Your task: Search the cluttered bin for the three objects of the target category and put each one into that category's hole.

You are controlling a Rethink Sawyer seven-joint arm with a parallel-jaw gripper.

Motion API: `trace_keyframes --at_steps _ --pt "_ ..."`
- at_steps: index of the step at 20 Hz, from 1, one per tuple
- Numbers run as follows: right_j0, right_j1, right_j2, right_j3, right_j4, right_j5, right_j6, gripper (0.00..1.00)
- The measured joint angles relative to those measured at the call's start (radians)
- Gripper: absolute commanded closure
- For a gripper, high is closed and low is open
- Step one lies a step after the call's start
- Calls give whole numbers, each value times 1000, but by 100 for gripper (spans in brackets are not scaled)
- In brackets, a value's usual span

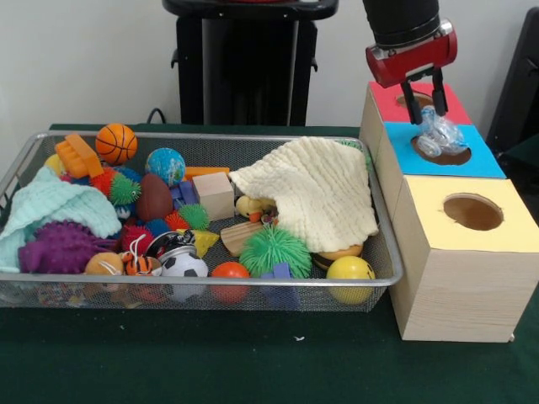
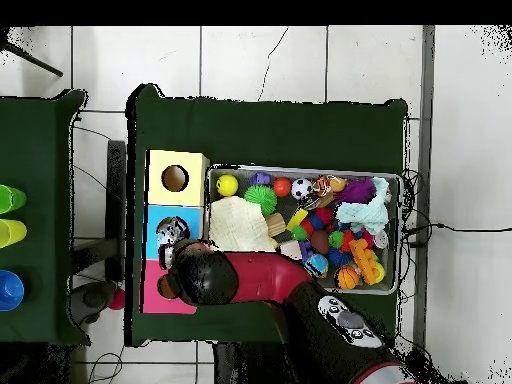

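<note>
My gripper [image 1: 427,114] hangs over the blue-topped box [image 1: 486,162] and is shut on a crumpled clear plastic lump [image 1: 441,135], holding it right above the round dark hole [image 1: 448,157]. In the overhead view the plastic lump [image 2: 172,232] sits over the blue top [image 2: 156,219], beside the arm's black wrist. The silver wire-mesh bin [image 1: 210,137] stands to the left, full of toys. A small shiny tin [image 1: 172,244] lies near its front wall, beside a soccer ball [image 1: 184,267]. No other silvery item shows.
The red-topped box [image 1: 383,97] stands behind the blue one and the yellow-topped box [image 1: 505,231] in front. A pale yellow cloth [image 1: 316,189] covers the bin's right part. A mint cloth [image 1: 50,206], spiky balls and wooden blocks fill the rest.
</note>
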Motion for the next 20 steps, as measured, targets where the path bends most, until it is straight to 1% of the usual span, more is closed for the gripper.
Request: trace_keyframes --at_steps 5,6,20 --pt "16 0 -20 -7 7 -3 0 100" --pt "21 1 -26 -7 11 -11 0 0" --pt "39 27 -30 -6 11 -31 0 0"
